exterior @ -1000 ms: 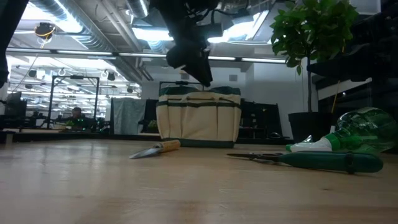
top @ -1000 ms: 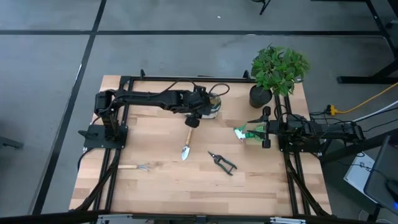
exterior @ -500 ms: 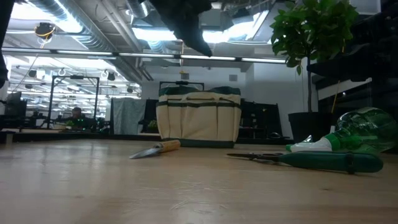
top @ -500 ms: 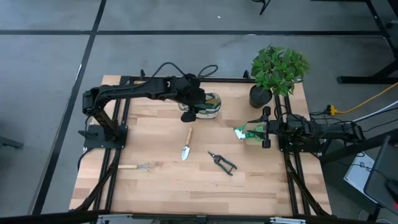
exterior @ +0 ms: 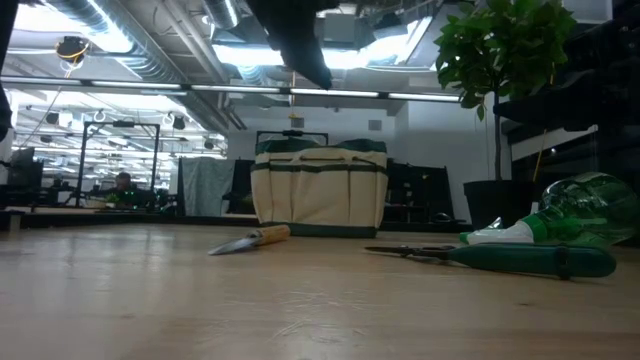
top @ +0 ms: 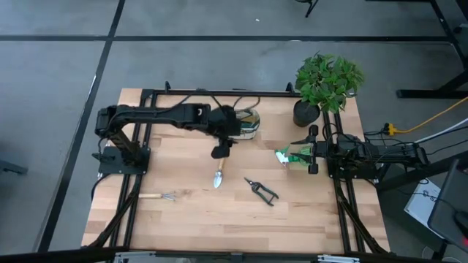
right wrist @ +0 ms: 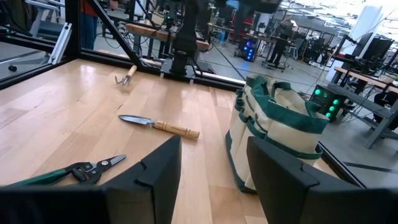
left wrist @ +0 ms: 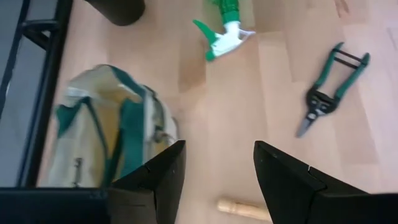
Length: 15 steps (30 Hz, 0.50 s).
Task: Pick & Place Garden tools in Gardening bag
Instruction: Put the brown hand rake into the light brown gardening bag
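Note:
My left gripper (top: 219, 151) (left wrist: 214, 174) hangs open above the table, over the wooden handle end of the trowel (top: 219, 172) (left wrist: 242, 208), which lies flat. The cream-and-green gardening bag (top: 248, 124) (left wrist: 112, 130) (exterior: 320, 190) stands upright just beyond the gripper, near the far edge. The little rake (top: 157, 196) lies near left. The pruning shears (top: 261, 190) (left wrist: 329, 93) lie in the middle. The green-and-white spray bottle (top: 289, 155) (left wrist: 224, 31) lies close in front of my right gripper (top: 311, 150) (right wrist: 208, 180), which waits open and level at the right.
A potted green plant (top: 325, 80) in a black pot (top: 306, 113) stands at the far right corner, next to the bag. Black frame rails (top: 219, 93) run along the table's far, left and right sides. Bare wood lies toward the near edge (top: 234, 226).
My left gripper has risen from just over the bag and has rolled about its own axis, its fingers still apart. The trowel and the other tools lie where they lay.

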Tool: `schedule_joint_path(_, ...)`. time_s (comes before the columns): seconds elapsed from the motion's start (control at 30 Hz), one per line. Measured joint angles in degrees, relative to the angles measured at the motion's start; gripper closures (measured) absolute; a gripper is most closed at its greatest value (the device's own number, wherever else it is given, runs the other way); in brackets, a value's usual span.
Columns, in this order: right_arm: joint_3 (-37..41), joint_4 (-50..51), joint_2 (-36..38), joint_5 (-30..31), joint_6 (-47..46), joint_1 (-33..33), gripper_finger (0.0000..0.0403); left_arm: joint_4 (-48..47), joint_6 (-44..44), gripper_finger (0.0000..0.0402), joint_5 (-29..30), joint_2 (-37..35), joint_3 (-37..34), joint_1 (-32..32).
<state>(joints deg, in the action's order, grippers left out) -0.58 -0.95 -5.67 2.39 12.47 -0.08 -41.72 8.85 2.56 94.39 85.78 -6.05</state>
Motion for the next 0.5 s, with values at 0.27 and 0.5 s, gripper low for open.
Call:
schedule_joint_path(0.27,0.0,0.0,0.0,0.0,0.0,0.0,0.0217,-0.5,-6.8,0.0217,2.3,0.0,0.0,6.5)
schedule_joint_path(0.5,0.0,0.0,0.0,0.0,0.0,0.0,0.0217,-0.6,-15.3,0.0217,9.3,0.0,0.0,11.9)
